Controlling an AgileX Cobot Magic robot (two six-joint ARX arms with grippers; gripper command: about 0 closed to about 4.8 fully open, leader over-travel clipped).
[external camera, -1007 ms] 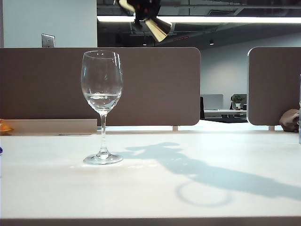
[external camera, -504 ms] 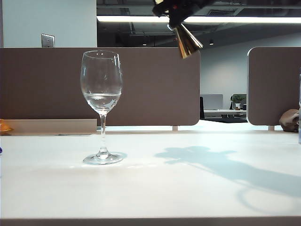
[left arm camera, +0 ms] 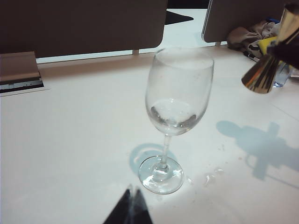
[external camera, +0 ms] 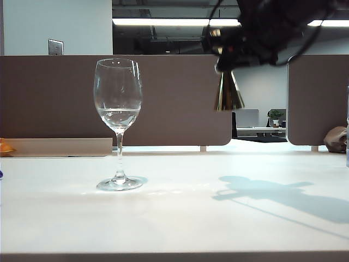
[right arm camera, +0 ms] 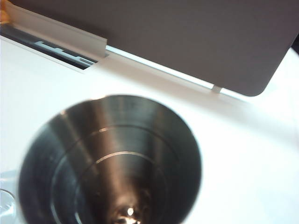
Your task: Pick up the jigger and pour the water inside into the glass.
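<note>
While the white counter (external camera: 180, 218) fills the lower part of the exterior view, brown partition panels (external camera: 180, 98) stand along its far edge. Right arm comes in from the upper right of the exterior view, dark and blurred, hanging above the counter. Right end effector (external camera: 232, 60) is closed on the jigger (external camera: 228, 91), gripping around the upper part, lower cone hanging free below, roughly upright, well clear of the counter and well to the right of the glass (external camera: 118, 123). Arm and jigger cast a shadow on the counter right of centre. Right wrist view looks straight into the jigger's open cone (right arm camera: 112, 163), shiny metal inside with ring marks. Glass stands upright on the counter, left of centre, foot flat, apart from the jigger. Water (external camera: 118, 115) sits in the lower part of the bowl. Left end effector (left arm camera: 130, 212) shows only as dark tips low in the left wrist view, near the glass foot (left arm camera: 161, 174), not touching; it's closed. A few wet spots (left arm camera: 210, 176) lie beside the foot.
</note>
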